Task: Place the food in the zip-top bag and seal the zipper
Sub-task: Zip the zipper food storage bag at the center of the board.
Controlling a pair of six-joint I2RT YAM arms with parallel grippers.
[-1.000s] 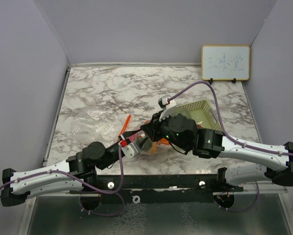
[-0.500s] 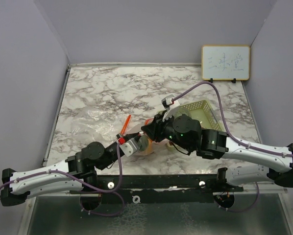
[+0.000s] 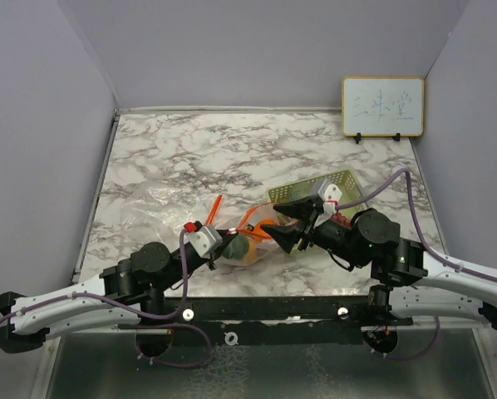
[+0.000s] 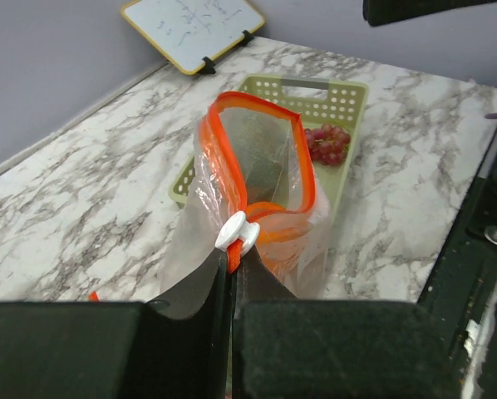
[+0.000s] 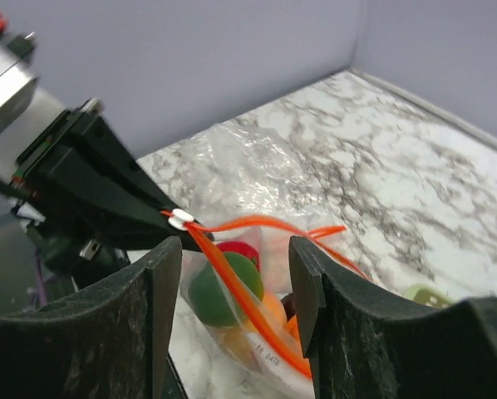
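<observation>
Marble worktop [image 3: 190,150]: left jaws clamp the bag's [image 4: 273,166] zipper [image 5: 232,278] end, right jaws apart, facing along its length.

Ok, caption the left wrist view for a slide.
Left gripper pinches the open zip-top bag beside its white slider; grapes lie in the green basket behind.

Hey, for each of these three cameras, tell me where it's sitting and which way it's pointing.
Top external: above and behind the arm bases, looking down on the marble table; both arms show, with the left gripper and right gripper at the zip-top bag.
Left wrist: on the left arm, looking past its shut fingers at the bag, with the basket and whiteboard beyond.
Right wrist: on the right arm, looking between its open fingers toward the left gripper.
Shared: all three show the bag pinched by the left gripper.
</observation>
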